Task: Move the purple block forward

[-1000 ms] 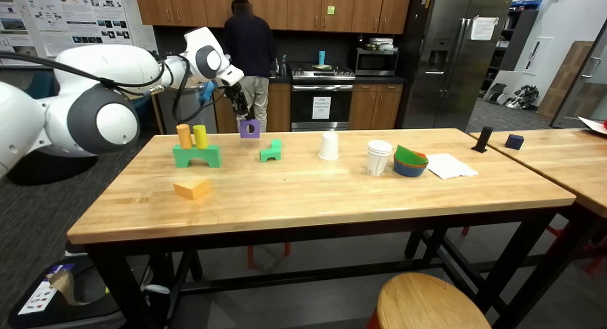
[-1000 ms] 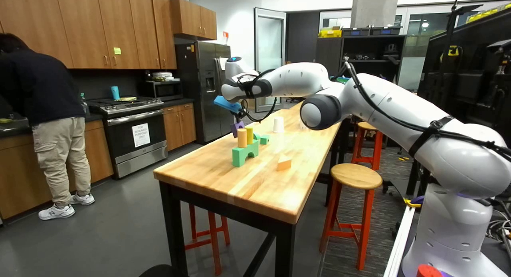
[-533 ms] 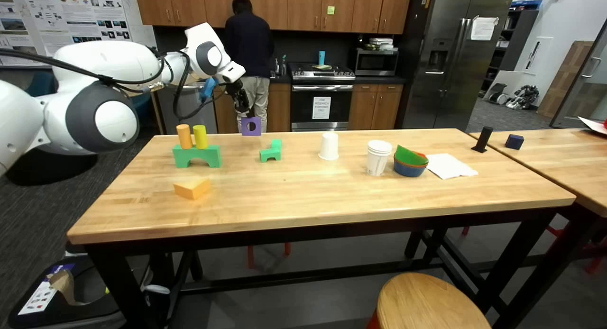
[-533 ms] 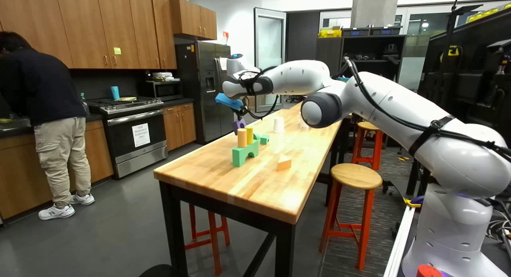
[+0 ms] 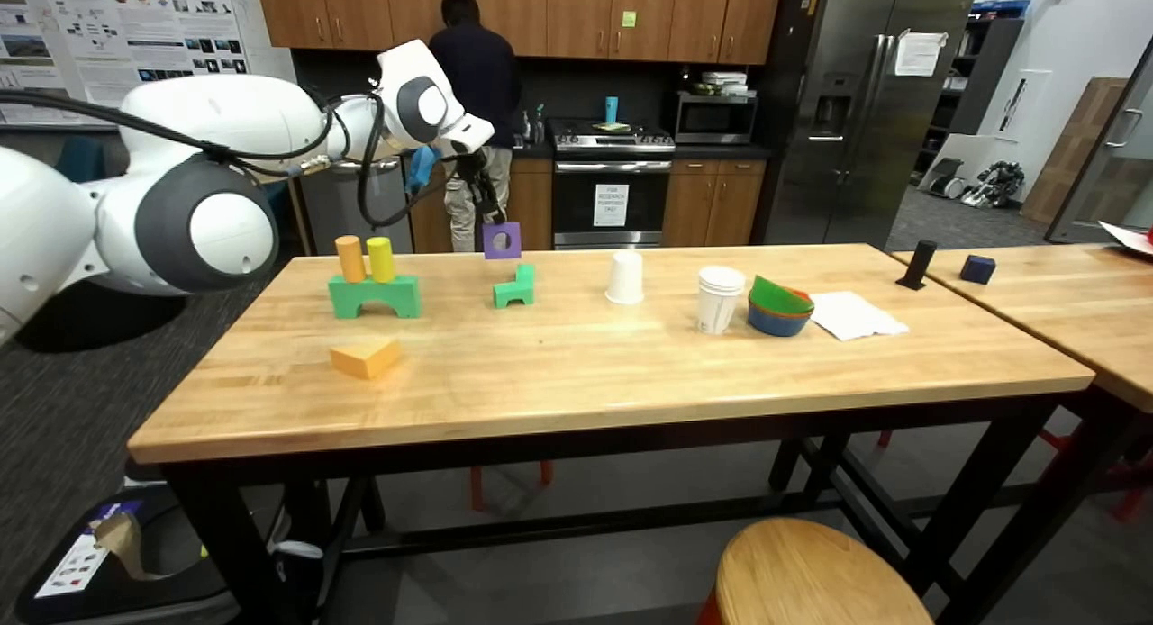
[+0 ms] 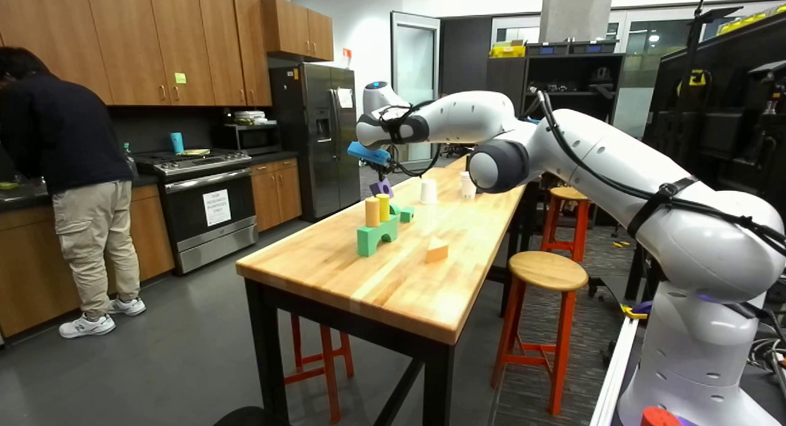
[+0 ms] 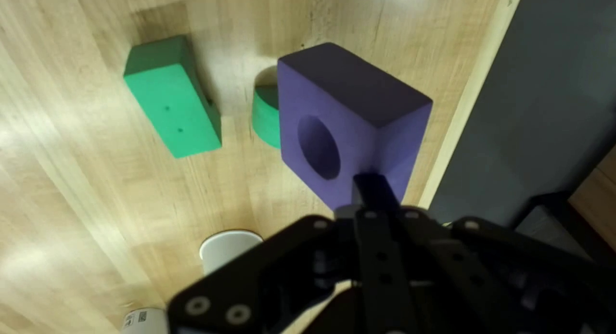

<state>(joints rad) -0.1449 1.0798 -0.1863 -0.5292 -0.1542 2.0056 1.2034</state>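
Plainly, we see the gripper (image 7: 370,192) pinching the purple block (image 7: 349,124), holding it tilted above the table (image 7: 192,194) near a long edge; close by we find two green blocks (image 7: 173,108), and farther out an upside-down white cup (image 5: 624,278).

The white arm (image 6: 602,168) is carried on an upright base (image 6: 688,364), its upper section slanted up and away from the shoulder (image 6: 731,248). The forearm (image 6: 463,116) is held nearly level, stretched well out from the base, and the wrist (image 5: 419,107) is bent over at its end. Below it, the black tool (image 5: 494,215) is pointed downward in both exterior views. In the wrist view its linkages (image 7: 269,271) are seen splayed to either side, while the fingers (image 7: 375,189) are held close together in a grip, their tips partly lost in darkness.
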